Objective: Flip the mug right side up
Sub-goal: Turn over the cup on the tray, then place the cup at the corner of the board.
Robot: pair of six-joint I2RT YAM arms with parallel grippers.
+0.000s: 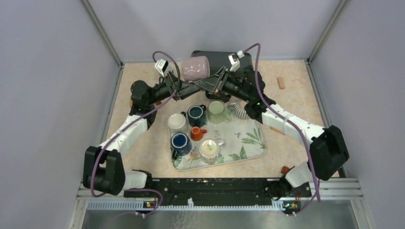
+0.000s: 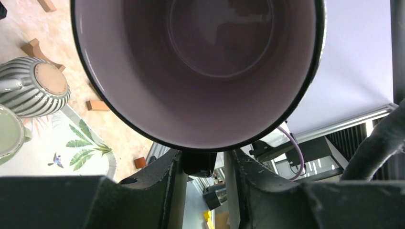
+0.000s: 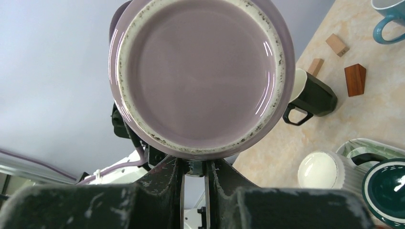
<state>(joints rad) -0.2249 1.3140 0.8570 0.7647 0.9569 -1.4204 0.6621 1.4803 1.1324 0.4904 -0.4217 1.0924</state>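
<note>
Holding the lilac mug (image 1: 196, 68) up in the air between both arms, above the far side of the tabletop (image 1: 296, 95) and beyond the leaf-print tray (image 1: 253, 152) of cups. It lies on its side. My left wrist camera looks straight into its open mouth (image 2: 200, 71), and my right wrist camera faces its glazed base (image 3: 200, 76).

My right gripper (image 3: 193, 164) is narrowed almost to nothing and seems clamped on a piece just under the base, most likely the handle, though I can't see enough to be sure. My left gripper (image 2: 203, 160) has its fingers wider apart, straddling something dark just below the rim. Whether it is pressing on that or only standing around it, I cannot tell.

I judge the turn about half made: the mug is lifted and tipped sideways, not yet mouth-up. Next, I think only one gripper should carry it, since two would fight the roll. Then the wrist rolls until the mouth faces up, and the mug goes down on a free patch of tabletop.
</note>
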